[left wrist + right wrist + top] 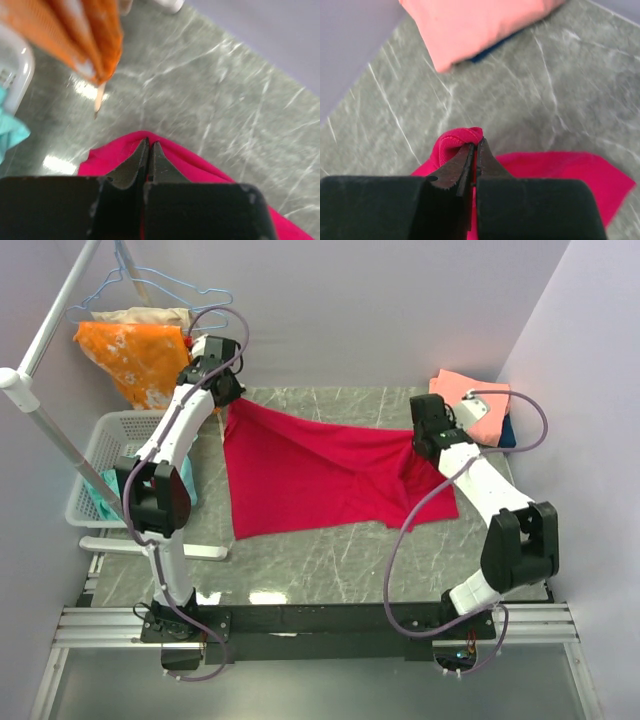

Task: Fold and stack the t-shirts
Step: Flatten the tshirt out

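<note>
the red t-shirt (310, 475) lies spread across the middle of the grey bench (330, 560), with its far-left corner drawn up toward the left pincer (148, 142) and its right side bunched at the right pincer (476, 142). both pincers are closed right down, each nipping a small fold of the red cloth between its tips, so the shirt hangs between them in a shallow sag while its near part rests flat on the bench. the pink t-shirt (470, 400) sits folded at the far right corner on top of the dark blue t-shirt (492, 49), of which only an edge shows. the shirt looks light, thin and quite limp: it will drape and wrinkle rather than hold a shape, it cannot be pushed, only pulled, and it should slide easily over the smooth bench. nothing about it is fragile, but a thin pinch of cloth could slip out of narrow tips if tugged hard or unevenly. the surest places to hold are probably the thicker edges, such as a hem, a shoulder seam or a sleeve cuff, taken at two matching corners so the cloth pulls flat between them. the orange cloth (135, 355) hanging over the basket (100, 440) is close to the left pincer and could snag.
</note>
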You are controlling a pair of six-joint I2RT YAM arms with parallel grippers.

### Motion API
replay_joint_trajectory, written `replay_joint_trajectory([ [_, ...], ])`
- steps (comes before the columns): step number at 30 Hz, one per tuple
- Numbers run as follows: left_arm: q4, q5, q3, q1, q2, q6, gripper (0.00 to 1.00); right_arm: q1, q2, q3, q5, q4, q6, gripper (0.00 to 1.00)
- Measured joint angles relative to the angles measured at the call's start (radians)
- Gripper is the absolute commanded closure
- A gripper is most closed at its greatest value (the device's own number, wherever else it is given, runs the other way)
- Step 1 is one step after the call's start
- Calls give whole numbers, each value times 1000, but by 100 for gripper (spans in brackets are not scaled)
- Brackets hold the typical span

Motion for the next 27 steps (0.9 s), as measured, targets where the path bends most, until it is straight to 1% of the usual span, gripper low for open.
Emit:
replay_joint_trajectory([
  [1,0,0,22,0,10,0,99,-11,20,20,-3,9,-6,100],
  [2,-1,0,50,0,26,0,99,-20,36,39,-7,12,-10,98],
  [3,1,1,75,0,42,0,99,-32,63,66,-14,10,-13,89],
  [4,6,2,91,0,57,0,99,-41,89,92,-19,9,-15,70],
  [6,9,9,100,0,85,2,99,-58,149,150,-35,1,-24,51],
  [7,10,11,103,0,102,3,99,-62,176,173,-41,-3,-31,43],
  [8,11,14,104,0,116,5,99,-64,200,191,-47,-5,-45,40],
  [9,8,20,106,0,140,6,99,-68,215,197,-52,-4,-60,33],
  [10,8,24,108,0,158,7,99,-69,223,197,-60,-5,-78,29],
  [12,7,36,115,0,201,8,99,-69,224,197,-72,-6,-109,27],
  [15,1,50,125,0,257,10,99,-69,196,197,-108,14,-180,30],
  [18,-2,60,125,0,282,20,99,-69,143,197,-173,21,-239,35],
  [21,-7,63,128,0,285,31,99,-69,87,174,-262,16,-252,41],
  [22,-8,64,132,0,286,32,99,-69,58,140,-307,24,-249,42],
  [24,-6,64,139,1,287,34,99,-69,-5,40,-387,23,-232,47],
  [27,-7,68,139,1,287,34,99,-69,-61,-110,-501,21,-192,49],
])
